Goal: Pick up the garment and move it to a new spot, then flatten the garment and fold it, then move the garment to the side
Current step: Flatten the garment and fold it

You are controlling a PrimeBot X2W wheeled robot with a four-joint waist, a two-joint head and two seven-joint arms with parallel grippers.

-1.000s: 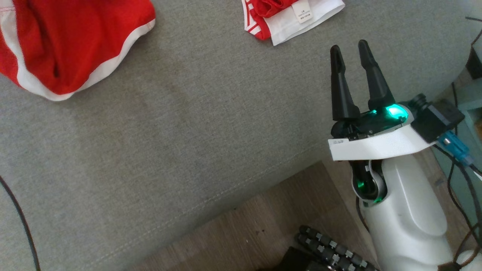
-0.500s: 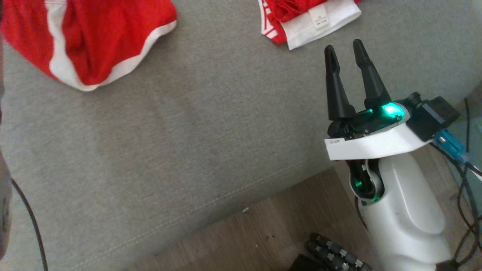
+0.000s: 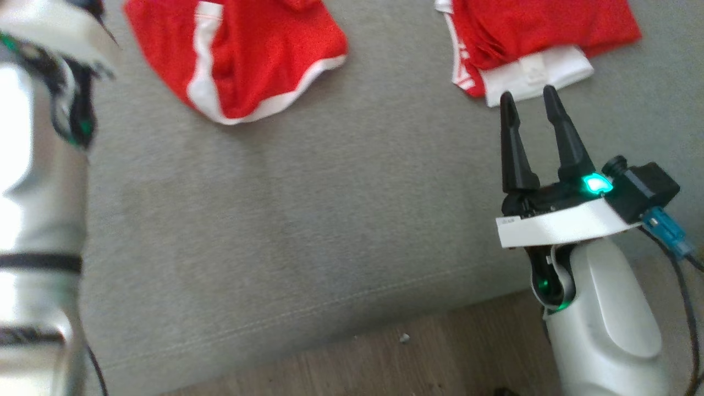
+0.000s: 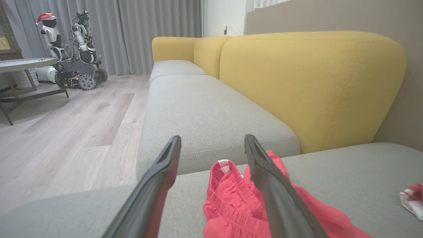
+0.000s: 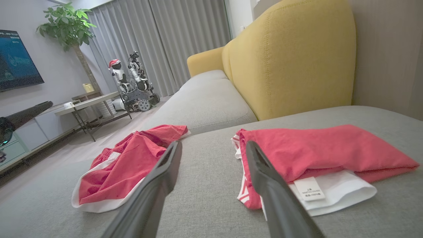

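Observation:
A crumpled red garment with white trim (image 3: 247, 60) lies on the grey sofa seat (image 3: 308, 209) at the back left. In the left wrist view my left gripper (image 4: 212, 138) hangs open just over this garment (image 4: 231, 205), with nothing between its fingers. My left forearm (image 3: 38, 165) stands blurred at the head view's left edge. My right gripper (image 3: 528, 93) is open and empty, its tips just short of a folded red and white garment with a label (image 3: 539, 33). The right wrist view shows both garments, crumpled (image 5: 122, 165) and folded (image 5: 324, 152).
The seat's front edge runs along wooden floor (image 3: 385, 363). Cables (image 3: 687, 275) hang at the right by my right arm. A yellow backrest (image 4: 310, 82) rises behind the seat. Another robot (image 5: 132, 82), a low table (image 5: 89, 102) and a plant stand across the room.
The head camera has swung, so both garments sit lower and further right in its picture. My left forearm has come in at the left edge. The left gripper has gone from shut to open.

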